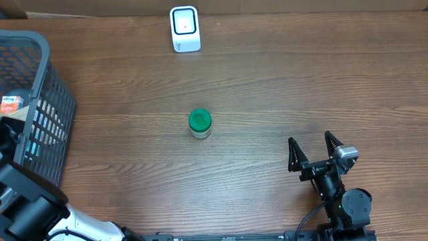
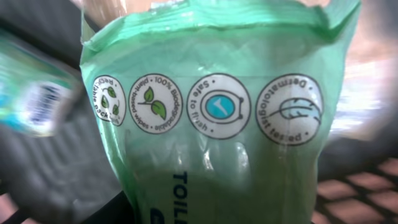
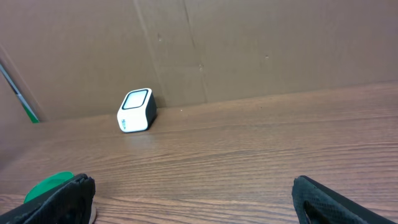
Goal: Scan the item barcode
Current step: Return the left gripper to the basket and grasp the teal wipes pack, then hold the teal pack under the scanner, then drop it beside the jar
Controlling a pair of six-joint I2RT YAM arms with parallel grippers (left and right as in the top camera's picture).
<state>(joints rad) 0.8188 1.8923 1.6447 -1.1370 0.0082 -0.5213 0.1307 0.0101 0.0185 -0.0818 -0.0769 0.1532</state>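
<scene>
Your left arm (image 1: 30, 201) reaches into the grey basket (image 1: 43, 100) at the left edge of the surface. Its wrist camera is filled by a green packet (image 2: 211, 124), the item you already hold. The left gripper has hold of the packet, though its fingers are not clearly in sight. Your right gripper (image 1: 310, 144) rests near the front right with its fingers spread wide, holding nothing.

**What could go wrong**
- The packet is soft film, so the pinch may hold only a loose fold and let it slide out on the lift.
- No barcode shows on the face you see, so it may end up turned away from the scanner (image 1: 184, 29).
- The packet could snag on the basket's slatted wall.
- A low carry toward the scanner could tip the green-lidded jar (image 1: 200, 123), which stands alone mid-surface.

**Materials and shapes**
- The packet is glossy, wrinkled plastic, with a crimped top edge and four round printed badges in a row.
- A blurred item with a white and blue label (image 2: 37, 99) lies beside it.
- The basket is rigid plastic lattice.
- The scanner is a small white rounded block with a dark window, at the far edge against cardboard.
- The surface is brown wood grain.
</scene>
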